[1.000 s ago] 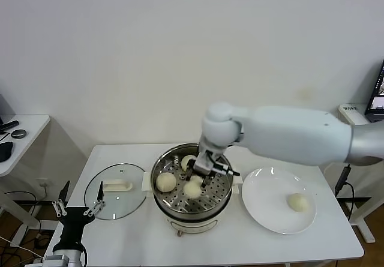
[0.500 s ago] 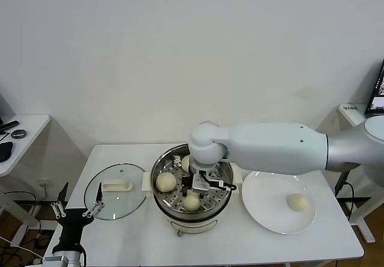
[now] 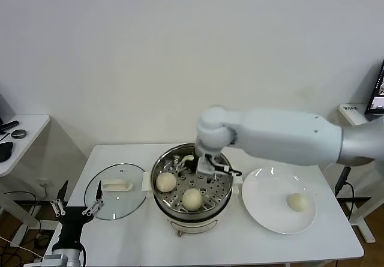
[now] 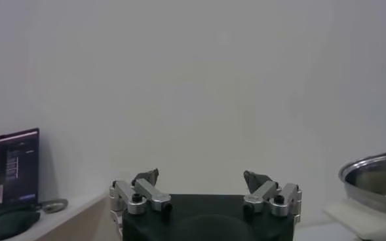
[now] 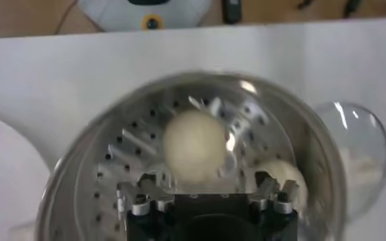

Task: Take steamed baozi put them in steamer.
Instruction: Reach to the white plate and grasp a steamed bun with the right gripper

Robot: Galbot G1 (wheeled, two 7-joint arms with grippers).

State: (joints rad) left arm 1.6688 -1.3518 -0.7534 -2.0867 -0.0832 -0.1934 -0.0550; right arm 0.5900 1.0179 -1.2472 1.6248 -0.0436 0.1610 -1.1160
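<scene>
Up went the right claw [image 3: 207,162], now wide, leaving a baozi [image 3: 191,199] in the steamer [image 3: 223,204]. Last baozi [image 3: 297,202] looks soft; hold its sides gently.

Bright, even light w/ soft shadows; glare on steamer [image 5: 324,164] rim, right wrist view blurred.

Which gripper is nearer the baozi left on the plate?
Right. The right gripper hangs open over the steamer, beside the plate's baozi; the left gripper sits at the table's near left corner.

Four baozi [image 3: 191,198], one steamer [image 3: 223,204], one plate [image 3: 264,210], one lid [image 3: 96,202].
</scene>
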